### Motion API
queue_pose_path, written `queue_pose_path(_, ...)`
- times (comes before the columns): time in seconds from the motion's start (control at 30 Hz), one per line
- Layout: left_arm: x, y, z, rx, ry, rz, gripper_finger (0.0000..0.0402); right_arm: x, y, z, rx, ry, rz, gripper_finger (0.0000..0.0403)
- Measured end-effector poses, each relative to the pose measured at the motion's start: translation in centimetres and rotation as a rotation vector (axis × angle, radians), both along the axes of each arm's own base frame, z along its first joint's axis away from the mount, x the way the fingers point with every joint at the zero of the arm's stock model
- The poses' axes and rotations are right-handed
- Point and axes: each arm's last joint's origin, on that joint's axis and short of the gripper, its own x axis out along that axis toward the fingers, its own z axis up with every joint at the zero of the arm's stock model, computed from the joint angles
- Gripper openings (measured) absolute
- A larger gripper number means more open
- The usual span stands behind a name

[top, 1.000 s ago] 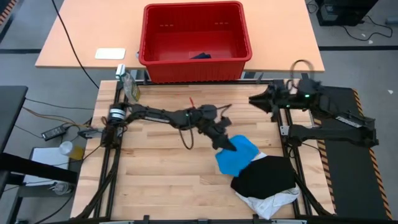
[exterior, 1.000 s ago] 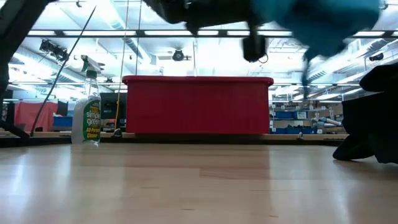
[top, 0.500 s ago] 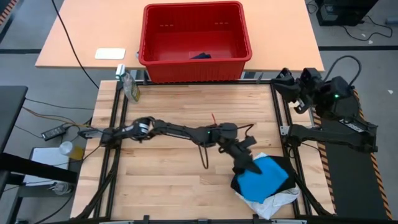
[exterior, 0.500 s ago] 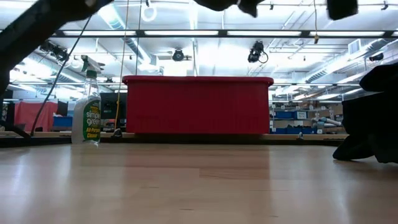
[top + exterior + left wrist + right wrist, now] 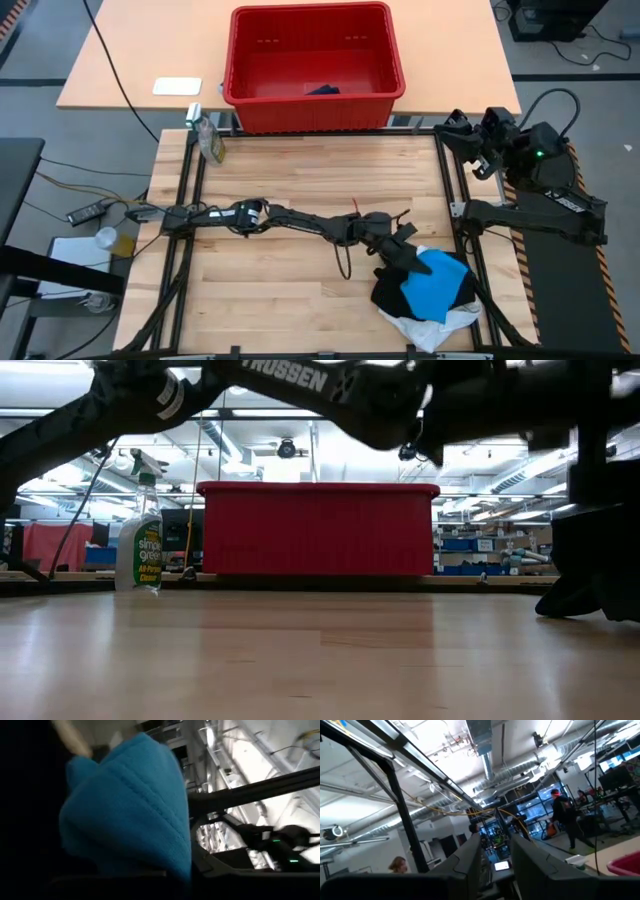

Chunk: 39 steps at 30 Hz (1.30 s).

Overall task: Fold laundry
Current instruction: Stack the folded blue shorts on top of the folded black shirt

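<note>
Blue garment point(image 5: 438, 282), soft and limp, lies on the black garment point(image 5: 392, 293); apparently pinched at its edge by left gripper point(image 5: 408, 262), fingers closed narrow.

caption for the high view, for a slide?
Left gripper shut on blue garment atop black garment; right gripper parked beside table.

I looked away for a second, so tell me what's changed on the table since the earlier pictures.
The left gripper, shut on the blue cloth, carried it from beside the pile to on top of the black garment, with the arm stretching out low across the table. The right arm stayed at its own side, gripper raised. The red basket, spray bottle and white garment stayed put.
</note>
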Motion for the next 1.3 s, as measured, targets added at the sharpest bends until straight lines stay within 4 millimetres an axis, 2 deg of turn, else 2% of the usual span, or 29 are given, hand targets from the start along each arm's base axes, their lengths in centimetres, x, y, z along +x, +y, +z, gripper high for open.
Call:
queue_pose_path(0.1,0.1,-0.8,-1.9,0.03,0.066,-0.022,0.0018,0.1,0.0,-0.1,0.004,0.011,-0.001,0.0112)
queue_pose_path(0.2,-0.1,-1.4,-2.4,0.086,0.081,-0.036,0.0027,0.2,-0.1,-0.4,0.019,0.046,0.0,0.0113)
queue_pose_path(0.27,-0.1,-1.5,-2.3,0.133,0.062,-0.042,0.0047,0.3,-0.1,-0.7,0.028,0.07,0.005,0.0113)
queue_pose_path(0.37,-0.2,-1.7,-2.3,0.169,0.034,-0.046,0.0102,0.3,-0.1,-0.7,0.023,0.079,0.021,0.0113)
queue_pose_path(0.57,0.0,-0.7,-1.9,0.195,-0.025,-0.056,0.0236,0.3,0.0,-0.7,0.019,0.079,0.029,0.0113)
queue_pose_path(0.7,0.0,0.2,-1.7,0.221,-0.034,-0.058,0.0287,0.3,0.0,-0.7,0.019,0.08,0.03,0.0113)
queue_pose_path(0.97,-0.8,0.8,-0.5,0.394,0.036,-0.089,0.0289,0.3,0.0,-0.7,0.019,0.083,0.029,0.0113)
queue_pose_path(1.1,-1.3,-0.2,-0.2,0.456,0.043,-0.133,0.0284,0.3,-0.1,-0.8,0.019,0.091,0.027,0.0113)
queue_pose_path(1.3,-2.3,-2.1,2.5,0.539,-0.042,-0.146,0.0273,0.3,-0.1,-0.8,-0.002,0.094,0.018,0.0113)
